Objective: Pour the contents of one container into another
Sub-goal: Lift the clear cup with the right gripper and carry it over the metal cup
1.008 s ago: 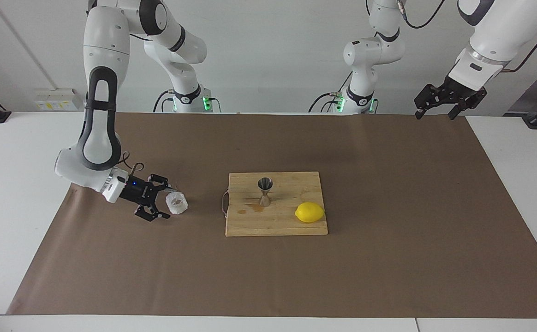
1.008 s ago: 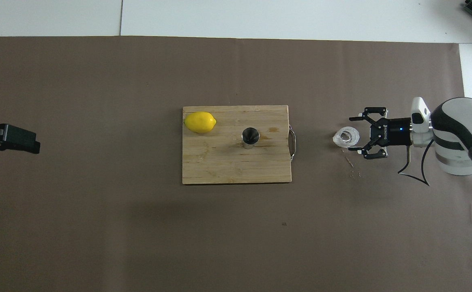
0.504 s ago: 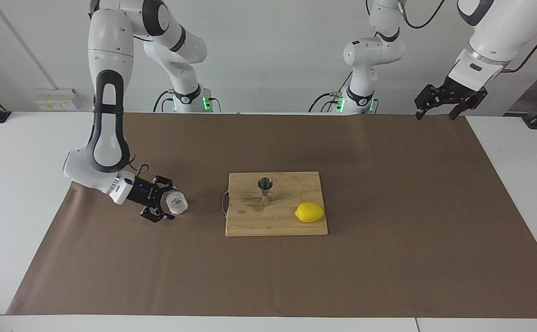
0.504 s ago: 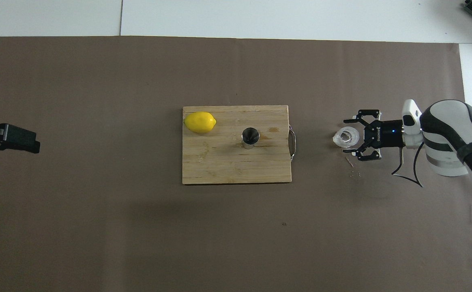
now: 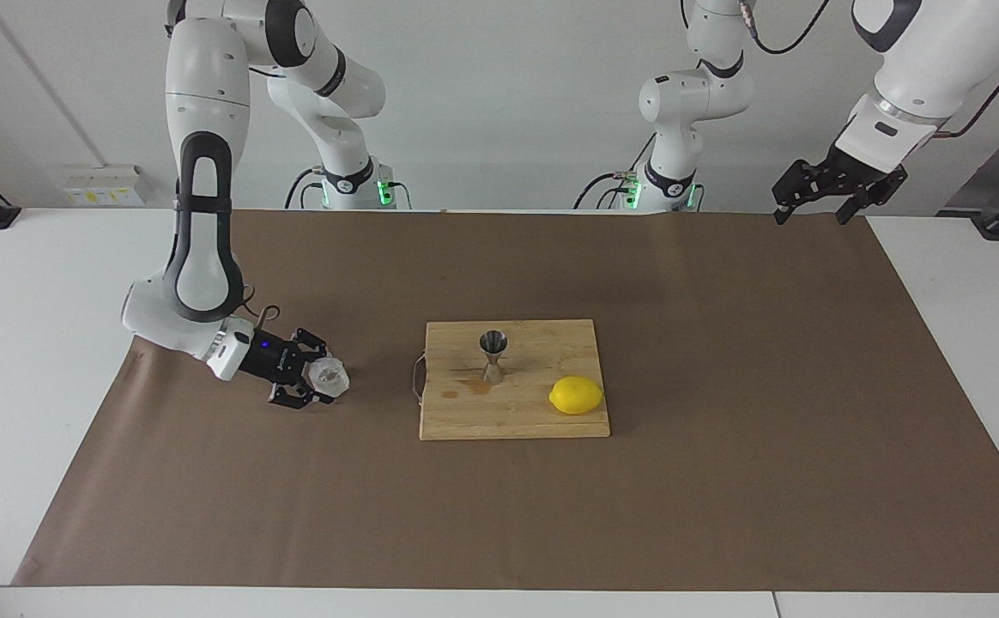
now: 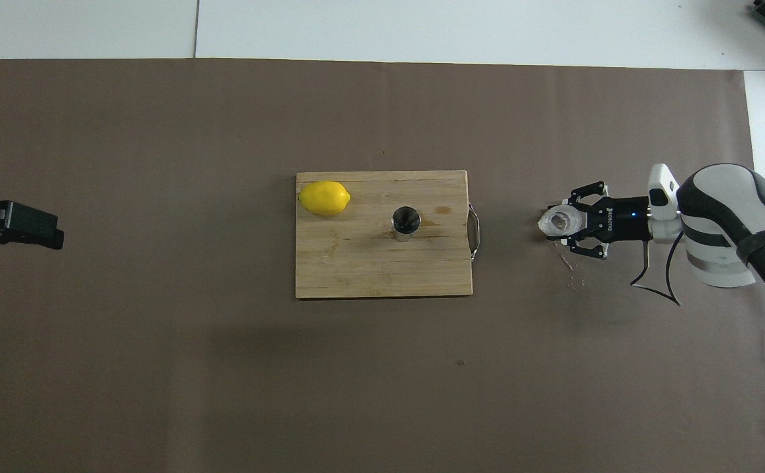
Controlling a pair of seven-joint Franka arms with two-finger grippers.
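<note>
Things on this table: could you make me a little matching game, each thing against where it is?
1. glass cup
2. jigger
3. lemon
4. left tool

a. upright mid-board
b. on the board's corner toward the left arm's end
c. raised over the paper's edge, waiting
d. on the brown paper, in the right tool

Pairs: 1-d, 2-a, 3-b, 4-c

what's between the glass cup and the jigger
Bare brown paper, then the cutting board's metal handle and stained wood, seen overhead between glass cup and jigger.

I see squat clear faceted glass cup (image 5: pixel 328 376) upright on brown mat, toward right arm's end; slim steel hourglass jigger (image 5: pixel 493 355) upright on board mid-table
</note>
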